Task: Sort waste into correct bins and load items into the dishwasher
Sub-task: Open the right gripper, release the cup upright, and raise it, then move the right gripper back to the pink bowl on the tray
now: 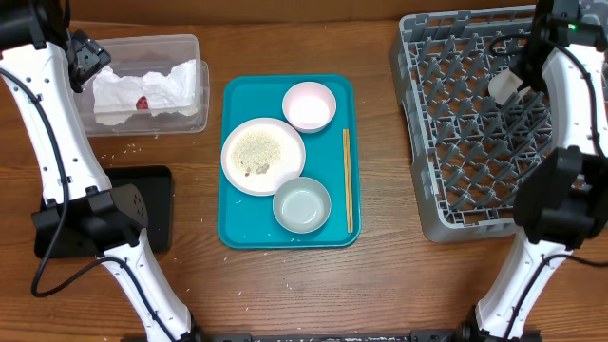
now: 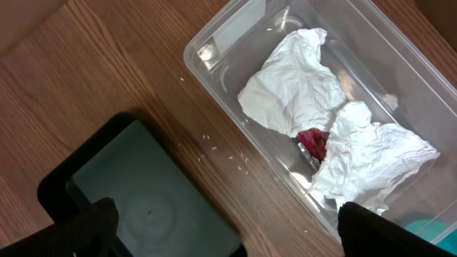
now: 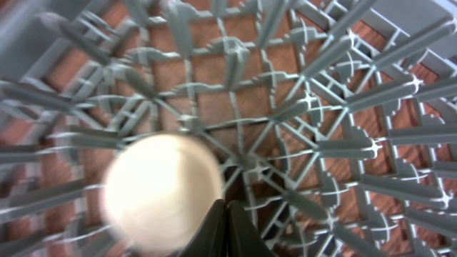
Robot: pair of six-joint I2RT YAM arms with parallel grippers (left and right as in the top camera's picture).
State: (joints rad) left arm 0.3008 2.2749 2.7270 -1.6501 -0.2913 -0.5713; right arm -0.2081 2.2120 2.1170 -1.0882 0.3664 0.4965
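Note:
My right gripper (image 1: 521, 78) hangs over the grey dish rack (image 1: 456, 142), shut beside the small white cup (image 1: 503, 86). In the right wrist view the cup (image 3: 161, 189) is a pale disc beside the closed fingers (image 3: 227, 207), above the pegs (image 3: 321, 107). My left gripper (image 1: 81, 57) is open and empty (image 2: 228, 239). It is above the left end of the clear tub (image 2: 214, 53). The tub holds crumpled napkin (image 2: 293, 78) and a red sachet (image 2: 313, 141). The plate (image 1: 263, 157) with scraps, pink saucer (image 1: 309, 106), pale bowl (image 1: 302, 205) and chopsticks (image 1: 347, 180) lie on the teal tray (image 1: 237, 228).
Loose rice grains (image 2: 214, 146) dot the wood between the tub and the black tray (image 1: 152, 204). The left arm's elbow hangs partly over that tray. The rack fills the table's right side, with the right arm's elbow at its near corner.

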